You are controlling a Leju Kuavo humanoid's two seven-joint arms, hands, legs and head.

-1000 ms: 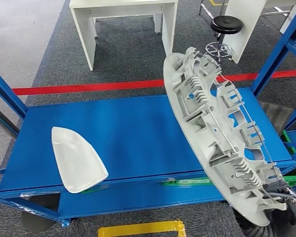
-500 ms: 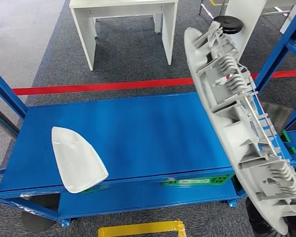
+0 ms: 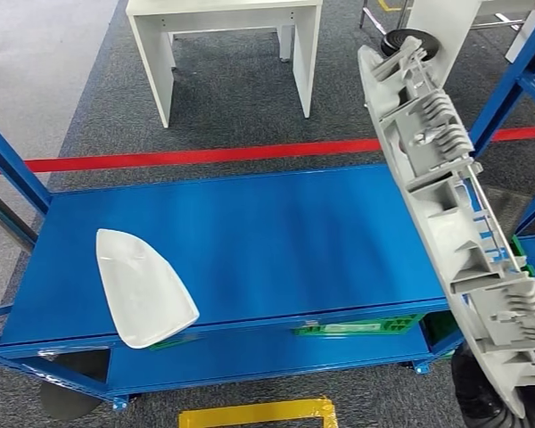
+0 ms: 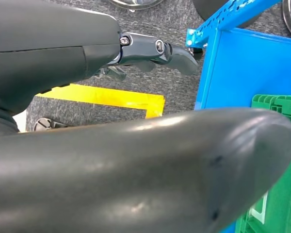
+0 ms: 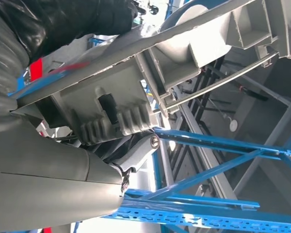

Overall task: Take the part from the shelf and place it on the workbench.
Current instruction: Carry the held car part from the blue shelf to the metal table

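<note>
The right hand [image 5: 111, 160] is gripping the big grey part [image 3: 447, 223] at 3 o'clock over the blue shelf [image 3: 251, 241]. The left hand [image 4: 151, 51] is hanging with nothing in it, fingers apart.

The right robot hand [image 5: 111, 145] grips the ribbed grey part [image 3: 453, 223], its thumb and darker fingers [image 5: 140, 150] closed around the part's lower end, holding it raised and tilted at the robot's right side. The left robot hand [image 4: 151, 51] hangs low, holding nothing, fingers extended.

White table [image 3: 225, 36] and black stool [image 3: 407, 40] stand beyond red floor tape [image 3: 184, 157]; yellow tape [image 3: 258, 414] nearer.
</note>
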